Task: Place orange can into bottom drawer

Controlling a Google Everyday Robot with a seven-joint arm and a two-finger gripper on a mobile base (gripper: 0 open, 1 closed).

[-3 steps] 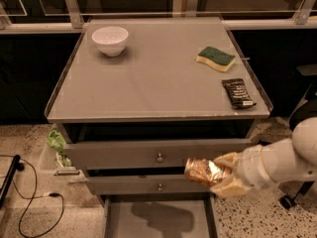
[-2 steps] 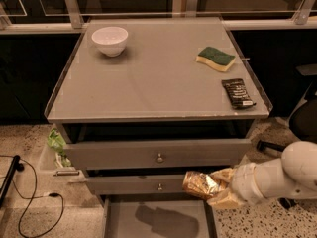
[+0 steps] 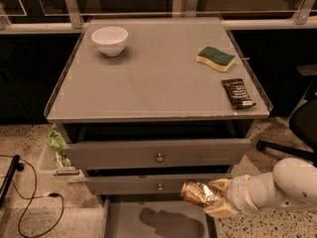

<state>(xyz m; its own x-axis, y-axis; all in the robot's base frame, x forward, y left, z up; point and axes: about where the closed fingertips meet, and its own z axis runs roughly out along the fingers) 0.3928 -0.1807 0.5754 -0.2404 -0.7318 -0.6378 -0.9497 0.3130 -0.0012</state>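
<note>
The orange can [image 3: 199,193] is a shiny orange-gold can, lying sideways in my gripper [image 3: 215,201]. My gripper is shut on the can and holds it above the right part of the bottom drawer [image 3: 124,221]. The bottom drawer is pulled out, a shallow grey tray at the lower edge of the camera view, with the can's shadow on its floor. My white arm [image 3: 277,186] comes in from the lower right.
Two knobbed grey drawers [image 3: 159,157] sit above the open one. On the cabinet top [image 3: 148,78] are a white bowl [image 3: 109,39], a green-yellow sponge [image 3: 215,58] and a black snack packet [image 3: 238,92]. A black cable [image 3: 29,202] lies on the floor at left. A chair base [image 3: 282,148] stands at right.
My arm has moved down and a little left with the can, from in front of the middle drawer to just above the bottom drawer.
</note>
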